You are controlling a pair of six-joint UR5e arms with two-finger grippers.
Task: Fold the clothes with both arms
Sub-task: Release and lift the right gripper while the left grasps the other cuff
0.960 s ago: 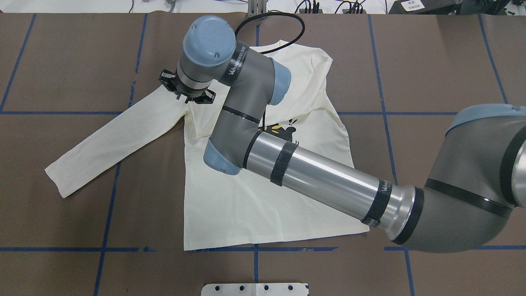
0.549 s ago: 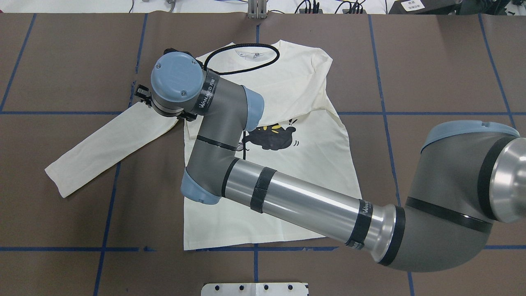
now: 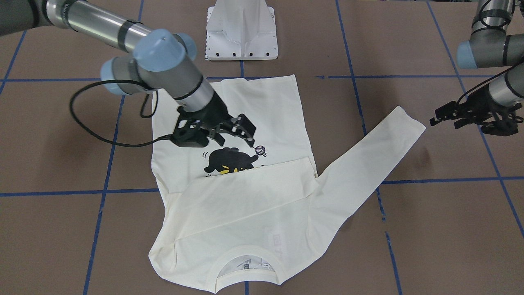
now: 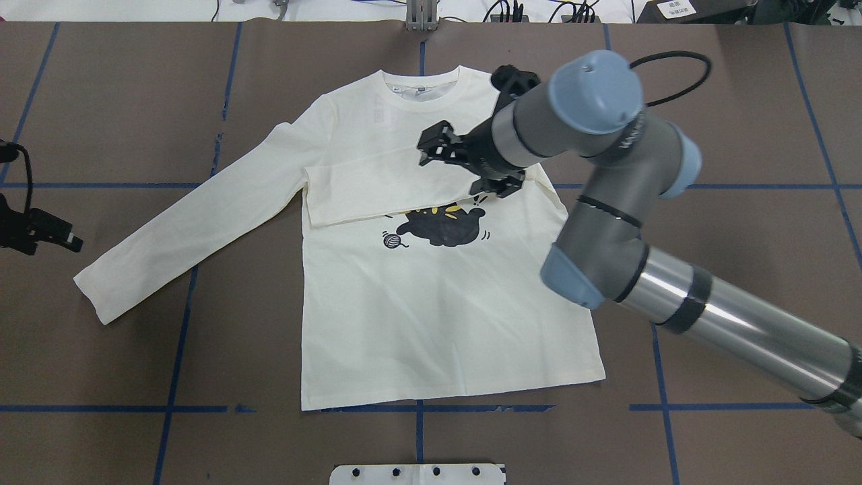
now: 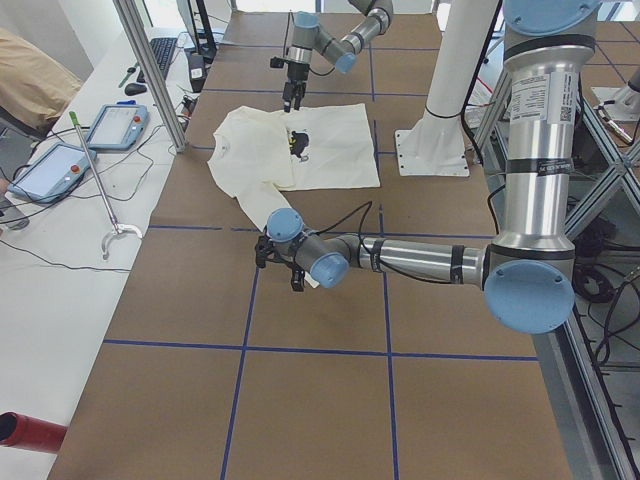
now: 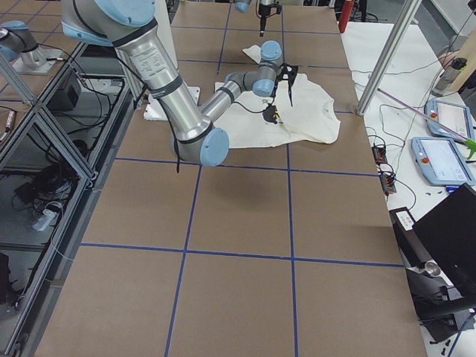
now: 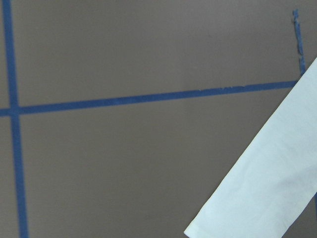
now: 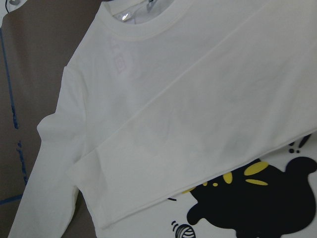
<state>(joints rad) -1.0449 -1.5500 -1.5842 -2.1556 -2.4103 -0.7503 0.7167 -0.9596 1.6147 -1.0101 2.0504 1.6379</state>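
1. Nearest the robot we see the white pedestal base (image 4: 417, 473) on the brown table (image 4: 707, 101), which is crossed by blue tape lines (image 4: 121, 408).
2. Just beyond it lies the cream shirt (image 4: 438, 323), flat and print side up, its hem (image 4: 438, 397) towards the base.
3. Halfway up the body we find the black cat print (image 4: 441, 225) with yellow marks, and a small yarn ball (image 4: 390, 239) drawn beside it.
4. At about the same depth, out on the robot's left, the left gripper (image 3: 470, 116) hangs over bare table beside the cuff (image 4: 94, 296) of the outstretched sleeve (image 4: 195, 219). Its fingers stand apart and we see nothing between them.
5. Farther on, the other sleeve (image 4: 363, 192) is folded across the chest, its lower edge covering the top of the print.
6. Above that folded sleeve hovers the right gripper (image 4: 465, 165), carried by the right arm (image 4: 707, 313) that reaches in from the right. Its fingers are spread and it grips no cloth.
7. Farthest from the robot sits the ribbed round collar (image 4: 424, 87).
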